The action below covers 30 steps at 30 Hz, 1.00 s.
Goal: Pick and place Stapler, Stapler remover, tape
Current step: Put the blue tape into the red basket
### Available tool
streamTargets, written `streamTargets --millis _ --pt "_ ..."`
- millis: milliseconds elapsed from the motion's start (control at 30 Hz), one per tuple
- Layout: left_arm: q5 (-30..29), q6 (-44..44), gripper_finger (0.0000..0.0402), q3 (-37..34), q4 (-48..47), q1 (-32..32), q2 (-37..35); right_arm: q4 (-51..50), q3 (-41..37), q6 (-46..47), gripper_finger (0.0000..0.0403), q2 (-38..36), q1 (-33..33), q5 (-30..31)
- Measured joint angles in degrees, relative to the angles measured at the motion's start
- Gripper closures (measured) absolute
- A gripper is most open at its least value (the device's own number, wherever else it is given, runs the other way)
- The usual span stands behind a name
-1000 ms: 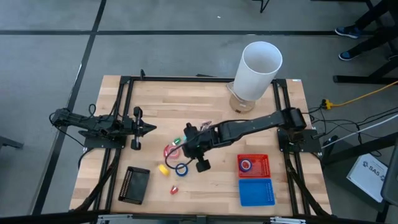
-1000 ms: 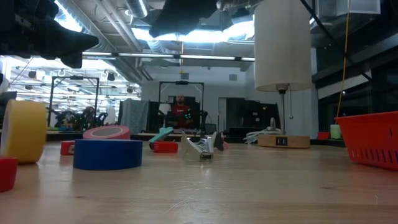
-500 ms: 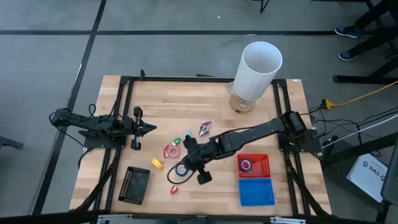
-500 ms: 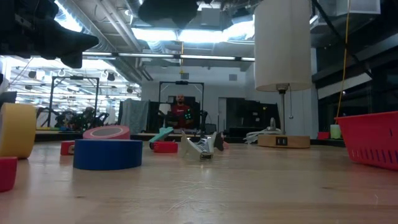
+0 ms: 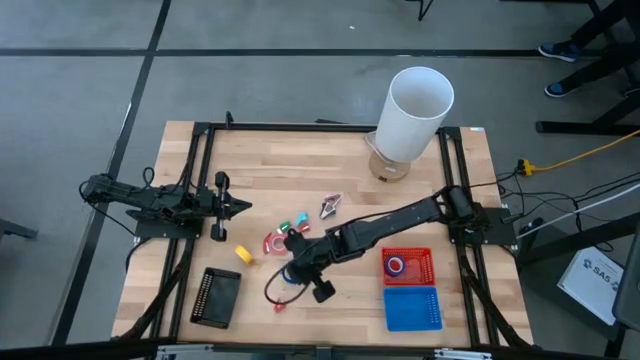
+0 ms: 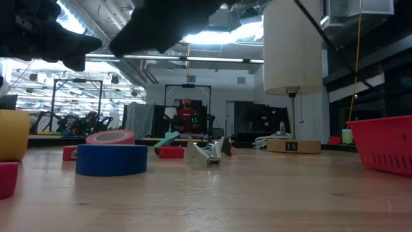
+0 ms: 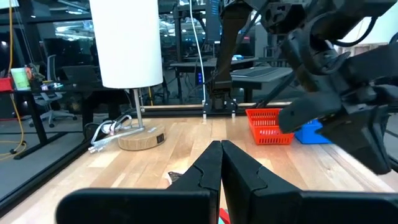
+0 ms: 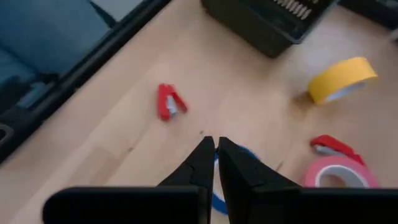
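My right gripper (image 8: 216,148) is shut and hovers over the blue tape roll (image 8: 241,157), which lies flat on the table (image 6: 112,160); in the high view the gripper (image 5: 288,268) partly hides it. The pink tape (image 5: 276,243) lies flat just beyond. The yellow tape (image 5: 243,254) stands on its rim farther left. A small red stapler (image 8: 168,102) lies near the front edge (image 5: 280,305). A silver claw-shaped stapler remover (image 5: 330,206) rests mid-table. My left gripper (image 5: 243,207) waits shut at the table's left.
A red basket (image 5: 407,265) holding a tape roll and a blue tray (image 5: 412,308) sit at the near right. A black tray (image 5: 218,296) lies near left. A tall white cylinder (image 5: 415,110) stands at the far right. Small red and green pieces (image 5: 292,222) lie by the pink tape.
My right gripper has moved toward the table's near left, from over the pink tape to over the blue one, staying shut. The yellow tape has rolled on its rim toward the left and far side, away from the blue tape.
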Motion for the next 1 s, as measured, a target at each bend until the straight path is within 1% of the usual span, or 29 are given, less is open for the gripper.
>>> streamTargets --millis 133,433,533,633,700,800,900,1000 --pt "0.0 0.0 0.0398 0.0 0.0 0.0 0.0 1.4 0.0 -0.1 0.0377 0.0 0.2 -0.2" --pt "0.0 0.0 0.0398 0.0 0.0 0.0 0.0 -0.8 0.0 1.7 0.0373 0.0 0.1 -0.2" --pt "0.0 0.0 0.0398 0.0 0.0 0.0 0.0 -1.3 0.0 3.8 0.0354 0.0 0.4 -0.2" --pt "0.0 0.0 0.0398 0.0 0.0 0.0 0.0 -2.5 0.1 6.2 0.0322 0.6 0.9 1.2" --pt "0.0 0.0 0.0398 0.0 0.0 0.0 0.0 -3.4 0.0 6.3 0.0298 1.0 1.5 2.9" --pt "0.0 0.0 0.0398 0.0 0.0 0.0 0.0 -3.1 0.1 5.6 0.0272 2.0 1.9 3.3" --pt "0.0 0.0 0.0398 0.0 0.0 0.0 0.0 -1.4 0.1 4.3 0.0260 3.1 1.9 3.4" --pt "0.0 0.0 0.0398 0.0 0.0 0.0 0.0 -0.7 0.1 3.2 0.0258 4.1 1.8 3.5"
